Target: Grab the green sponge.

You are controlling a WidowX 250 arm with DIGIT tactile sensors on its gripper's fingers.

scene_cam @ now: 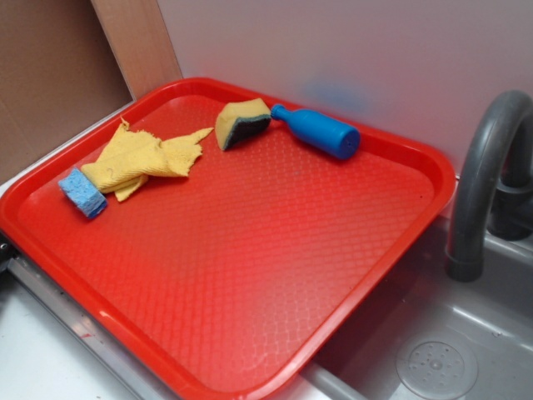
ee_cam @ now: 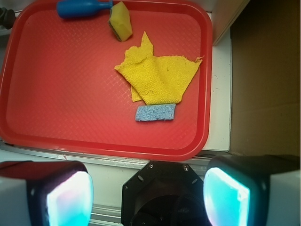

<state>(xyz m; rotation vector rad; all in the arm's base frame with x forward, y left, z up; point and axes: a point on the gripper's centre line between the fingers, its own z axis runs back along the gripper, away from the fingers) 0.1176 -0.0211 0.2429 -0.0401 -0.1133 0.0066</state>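
The green sponge (scene_cam: 241,123), a yellow foam wedge with a dark green layer, lies at the back of the red tray (scene_cam: 250,275), touching the neck of the blue bottle (scene_cam: 319,131). In the wrist view the green sponge (ee_cam: 121,21) sits near the tray's (ee_cam: 61,94) top edge. My gripper (ee_cam: 148,195) is open, well back from the tray and over its near rim, with nothing between the two glowing pads (ee_cam: 70,200). The gripper does not show in the exterior view.
A ragged yellow cloth (scene_cam: 146,156) lies left of the sponge, with a small light-blue sponge (scene_cam: 82,192) beside it. A grey tap (scene_cam: 487,179) and sink basin (scene_cam: 437,367) stand right of the tray. A brown board (scene_cam: 50,75) rises at the left.
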